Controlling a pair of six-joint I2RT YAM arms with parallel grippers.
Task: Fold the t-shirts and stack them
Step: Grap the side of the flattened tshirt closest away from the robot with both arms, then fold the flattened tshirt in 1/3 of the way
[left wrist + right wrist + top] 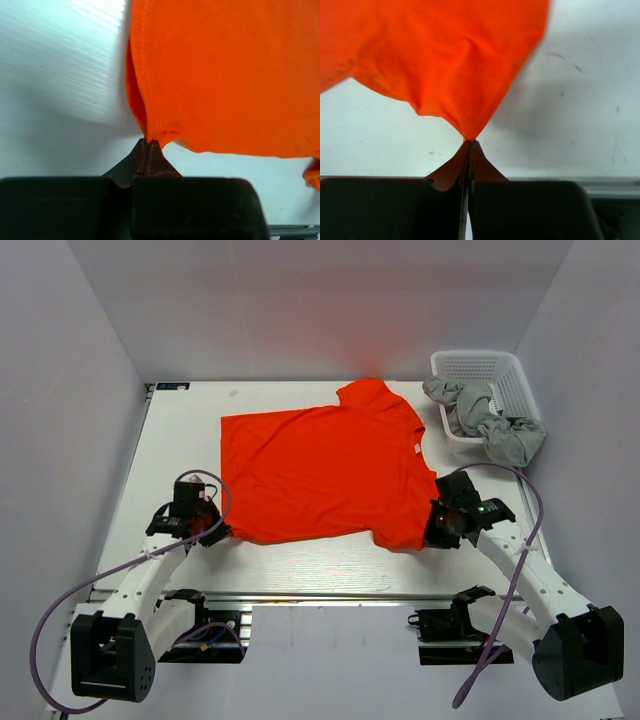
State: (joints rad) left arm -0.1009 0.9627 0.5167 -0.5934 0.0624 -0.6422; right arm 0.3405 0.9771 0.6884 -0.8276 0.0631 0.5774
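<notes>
The orange-red t-shirt (pixel 320 465) lies spread flat on the white table, collar toward the right. My left gripper (pixel 213 530) is shut on its near-left hem corner; the left wrist view shows the pinched hem (pixel 155 127) rising from the closed fingertips (pixel 149 142). My right gripper (pixel 432 532) is shut on the near-right sleeve tip; in the right wrist view the cloth (pixel 445 60) fans up from the closed fingertips (pixel 470 143). Pale grey t-shirts (pixel 490 420) hang crumpled over the basket's edge at the back right.
A white plastic lattice basket (pixel 480 370) stands at the back right corner. White walls enclose the table on three sides. A metal rail (pixel 320 595) runs across the table in front of the arm bases.
</notes>
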